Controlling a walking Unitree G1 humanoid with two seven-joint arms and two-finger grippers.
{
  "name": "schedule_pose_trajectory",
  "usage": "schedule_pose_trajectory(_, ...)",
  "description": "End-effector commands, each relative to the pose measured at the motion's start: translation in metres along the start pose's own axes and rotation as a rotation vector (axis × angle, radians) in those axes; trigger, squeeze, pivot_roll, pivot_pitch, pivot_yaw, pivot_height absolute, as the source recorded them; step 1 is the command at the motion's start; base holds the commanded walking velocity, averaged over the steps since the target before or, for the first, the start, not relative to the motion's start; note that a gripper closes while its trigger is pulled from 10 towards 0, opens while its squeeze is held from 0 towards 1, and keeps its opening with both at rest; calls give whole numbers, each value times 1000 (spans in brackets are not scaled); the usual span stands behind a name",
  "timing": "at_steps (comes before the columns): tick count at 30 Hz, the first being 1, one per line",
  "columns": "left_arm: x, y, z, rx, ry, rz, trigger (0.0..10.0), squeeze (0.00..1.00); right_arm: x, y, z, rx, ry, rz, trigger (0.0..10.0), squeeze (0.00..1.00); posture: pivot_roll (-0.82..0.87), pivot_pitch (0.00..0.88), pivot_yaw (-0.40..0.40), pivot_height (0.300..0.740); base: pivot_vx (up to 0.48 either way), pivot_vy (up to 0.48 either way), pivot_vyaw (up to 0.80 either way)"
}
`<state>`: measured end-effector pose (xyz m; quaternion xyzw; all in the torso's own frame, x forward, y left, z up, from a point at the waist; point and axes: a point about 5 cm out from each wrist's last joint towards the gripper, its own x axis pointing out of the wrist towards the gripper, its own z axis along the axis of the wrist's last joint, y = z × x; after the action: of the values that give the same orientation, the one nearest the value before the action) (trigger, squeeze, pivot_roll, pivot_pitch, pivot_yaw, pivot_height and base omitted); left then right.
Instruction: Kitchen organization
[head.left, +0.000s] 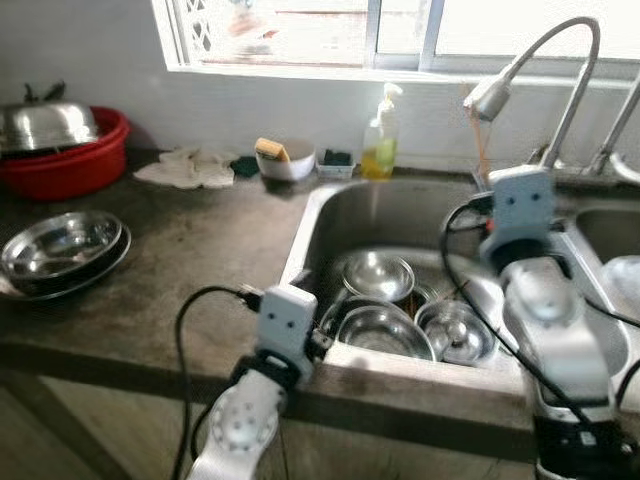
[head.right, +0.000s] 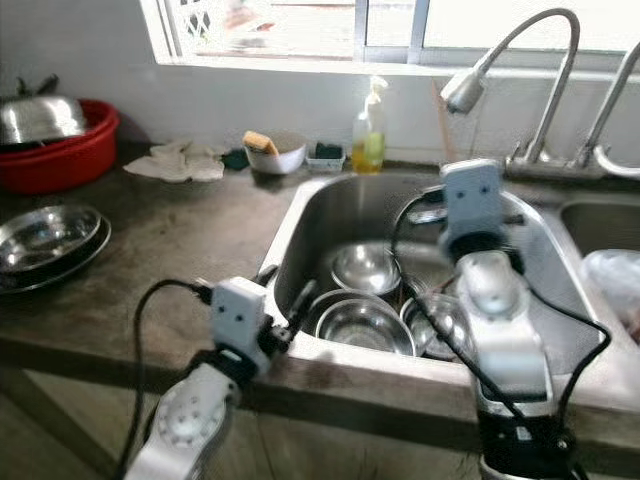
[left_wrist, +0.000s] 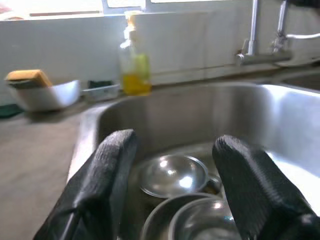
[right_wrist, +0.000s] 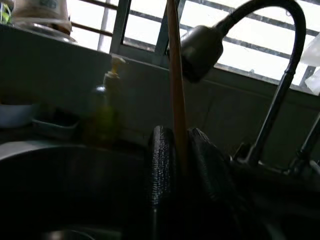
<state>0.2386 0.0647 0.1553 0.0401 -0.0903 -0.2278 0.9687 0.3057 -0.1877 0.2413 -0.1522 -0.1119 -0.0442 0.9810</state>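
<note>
Your bench (head.left: 190, 260), a dark mottled slab, fills the left and centre of the head view, with the steel sink (head.left: 400, 215) sunk into it right of centre. At upper left you have a red basin (head.left: 70, 165) holding a steel bowl (head.left: 45, 122) turned upside down, and below it, at the left edge, a stack of steel plates (head.left: 60, 250). A curved faucet (head.left: 555, 70) arches over the sink from the upper right. In the basin, lower centre, sit about 4 steel bowls (head.left: 385, 330) close together. Along the back wall, upper centre, you see a soap bottle (head.left: 380, 140) with yellow liquid, a white bowl (head.left: 285, 160) carrying a sponge (head.left: 271, 148), and a crumpled cloth (head.left: 190, 168).

Your left pincer (left_wrist: 172, 185) hangs at the sink's near rim, fingers spread wide and holding nothing, the bowls beyond them. Your right pincer (right_wrist: 180, 165) is raised over the sink below the faucet head, its fingers closed tight on a thin brown stick (right_wrist: 175, 80) standing upright.
</note>
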Motion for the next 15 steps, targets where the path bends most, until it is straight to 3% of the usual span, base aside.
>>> schedule_pose_trajectory(1,-2,5,0,2,3,17,10000,0,8,4,4,-34,28,57,10000,0,14,0,-52,740,0,0,0)
schedule_pose_trajectory(5,-2,4,0,2,4,17,10000,0,17,2,-3,-94,114,124,10000,0,9,0,-54,740,0,0,0)
schedule_pose_trajectory(6,-3,3,0,1,3,16,10000,0,21,0,-8,-153,163,159,10000,0,11,0,-56,740,0,0,0)
schedule_pose_trajectory(9,-3,2,1,0,3,16,10000,0,23,-1,-12,-180,187,180,10000,0,12,0,-59,740,0,0,0)
schedule_pose_trajectory(10,-3,2,1,0,3,16,10000,0,27,-5,-20,-242,236,201,10000,0,13,0,-63,740,0,0,0)
schedule_pose_trajectory(13,-3,1,1,-4,2,18,10000,0,30,-12,-26,-264,284,188,10000,0,17,0,-66,740,0,0,0)
schedule_pose_trajectory(15,-5,1,1,-4,3,23,10000,0,35,-27,-39,-271,370,144,10000,0,21,0,-71,740,0,0,0)
